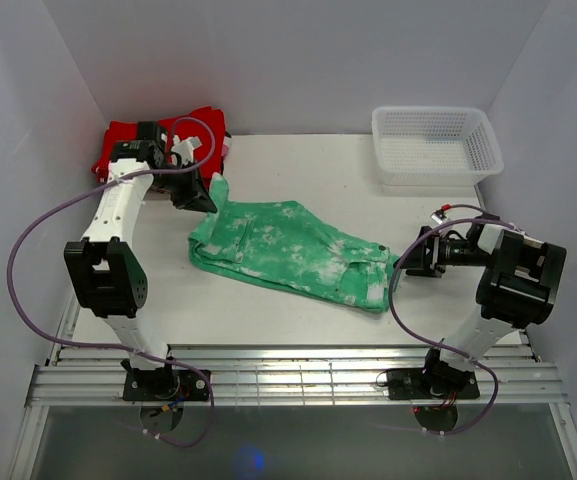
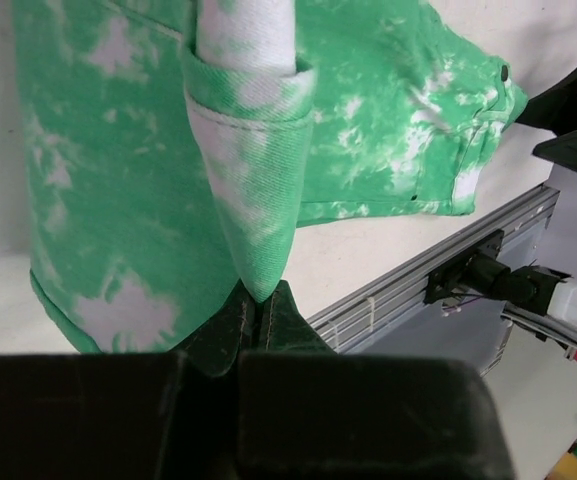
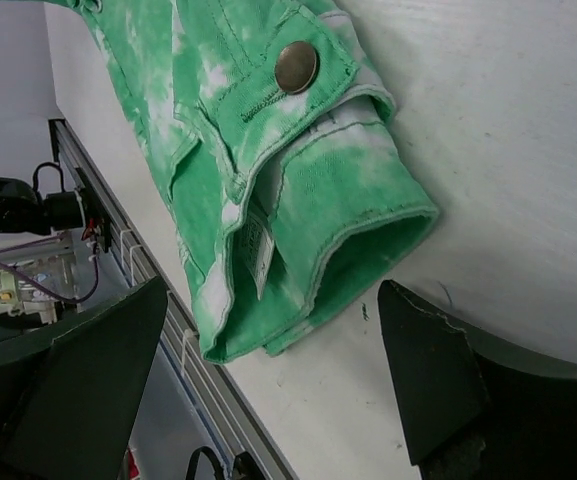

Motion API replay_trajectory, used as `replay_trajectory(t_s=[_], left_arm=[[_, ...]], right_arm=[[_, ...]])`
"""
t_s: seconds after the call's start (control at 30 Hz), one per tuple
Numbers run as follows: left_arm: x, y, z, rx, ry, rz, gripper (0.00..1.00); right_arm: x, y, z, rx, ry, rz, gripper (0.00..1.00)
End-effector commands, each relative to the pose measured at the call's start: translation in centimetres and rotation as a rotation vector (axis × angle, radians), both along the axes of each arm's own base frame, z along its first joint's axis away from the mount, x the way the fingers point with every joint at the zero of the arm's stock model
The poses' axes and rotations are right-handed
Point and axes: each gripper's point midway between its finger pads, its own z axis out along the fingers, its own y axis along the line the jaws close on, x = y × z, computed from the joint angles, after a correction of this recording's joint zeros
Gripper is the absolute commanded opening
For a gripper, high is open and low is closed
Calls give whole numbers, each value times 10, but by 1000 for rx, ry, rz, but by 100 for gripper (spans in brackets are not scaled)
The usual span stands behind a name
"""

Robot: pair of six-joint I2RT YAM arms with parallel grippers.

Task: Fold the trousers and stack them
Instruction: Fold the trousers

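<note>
White bench [image 1: 268, 315]: a pale surface walled on three sides, on which all that follows is carried.
Trousers [image 1: 288, 250]: green tie-dye, spread flat between the two claws, apparently doubled lengthwise.
Long axis: slanted, running from the left claw down to the right claw.
Left claw [image 2: 258, 300]: pressed together, pinching a corner of the leg end [image 2: 253, 200], which is lifted clear of the bench while the rest is left lying.
Right claw [image 1: 410, 258]: spread wide, nothing held; the waistband [image 3: 298, 110] with its metal button [image 3: 296, 67] lies just ahead of it, near the gap between the fingers and apart from them.
Red folded garment [image 1: 158, 135]: just behind the left claw, apart from the trousers.
Mesh basket [image 1: 435, 145]: well beyond the right claw.
Nearer arm: the leg end is already in the left claw; the waistband is served by the right.
Step, as judged: a crosswise fold is being set up.
Deciding relation: the waistband lies straight along the long axis from the pinched leg end, so the leg end would be carried that way, toward the right claw.
</note>
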Motion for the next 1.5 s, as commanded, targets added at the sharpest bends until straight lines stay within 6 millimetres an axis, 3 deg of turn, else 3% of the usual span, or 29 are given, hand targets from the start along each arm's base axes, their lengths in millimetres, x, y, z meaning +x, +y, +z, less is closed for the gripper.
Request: replay_trajectory(t_s=[0.0, 0.1, 0.17, 0.27, 0.33, 0.43, 0.53, 0.67, 0.73, 0.77, 0.9, 1.07, 1.23, 1.47], left_arm=[[8, -32, 39, -29, -87, 53, 0], [6, -58, 41, -53, -105, 30, 0], [6, -74, 36, -70, -99, 26, 0], [-6, -118, 26, -82, -92, -50, 0], [-10, -136, 17, -89, -64, -71, 0], [-18, -172, 9, -82, -54, -132, 0], [-26, -206, 8, -75, -82, -189, 0], [-31, -253, 2, -137, -98, -216, 0], [-33, -269, -2, -150, -82, -215, 0], [-38, -281, -15, -144, -52, -230, 0], [-45, -314, -34, -164, 7, -234, 0], [-63, -356, -44, -204, 2, -252, 0], [-73, -378, -58, -229, 13, -250, 0], [-95, -398, -61, -233, 0, -294, 0]], right_arm=[[7, 17, -4, 56, -7, 3, 91], [5, 24, -14, 51, 18, 9, 85], [4, 26, -19, 42, 22, 12, 75], [1, 31, -27, 41, 39, 19, 51], [1, 33, -29, 43, 41, 24, 35], [4, 37, -25, 64, 34, 27, 18], [5, 41, -23, 79, 36, 34, 8], [3, 45, -24, 98, 38, 41, 8], [3, 46, -23, 105, 42, 39, 8], [3, 47, -23, 112, 41, 39, 8], [1, 48, -23, 124, 44, 40, 8], [-2, 51, -25, 134, 59, 39, 8], [-5, 53, -25, 139, 65, 44, 8], [-8, 54, -28, 144, 71, 46, 8]])
